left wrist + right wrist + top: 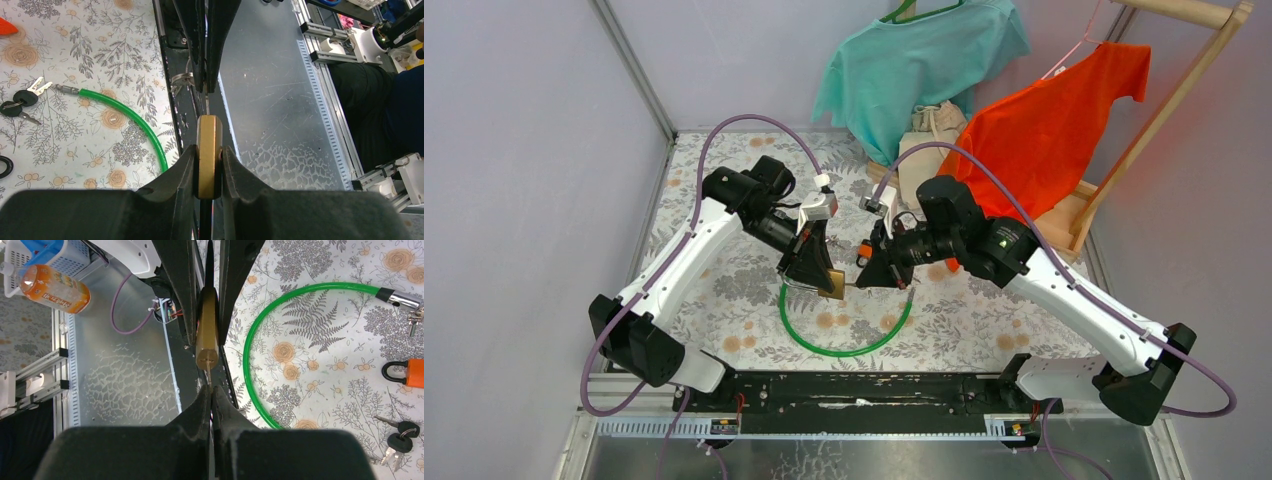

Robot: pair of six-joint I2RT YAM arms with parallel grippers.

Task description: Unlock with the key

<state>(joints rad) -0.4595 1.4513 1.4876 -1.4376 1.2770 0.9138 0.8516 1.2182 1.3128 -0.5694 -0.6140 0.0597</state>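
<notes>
My left gripper (816,278) is shut on a brass padlock (833,283) and holds it above the table; it shows edge-on between the jaws in the left wrist view (208,150). My right gripper (871,276) faces it and is shut on a thin key (209,376), whose blade reaches the padlock's end face (206,356). In the left wrist view the key (206,102) runs from the right gripper's fingers (200,45) into the padlock. A green cable lock (844,340) loops on the table below both grippers.
An orange padlock (407,372) and black-headed keys (397,432) lie on the floral cloth. More keys (20,97) lie by the cable's metal end (65,89). Teal and orange shirts (1064,110) hang on a wooden rack at the back. A bottle (52,287) lies off-table.
</notes>
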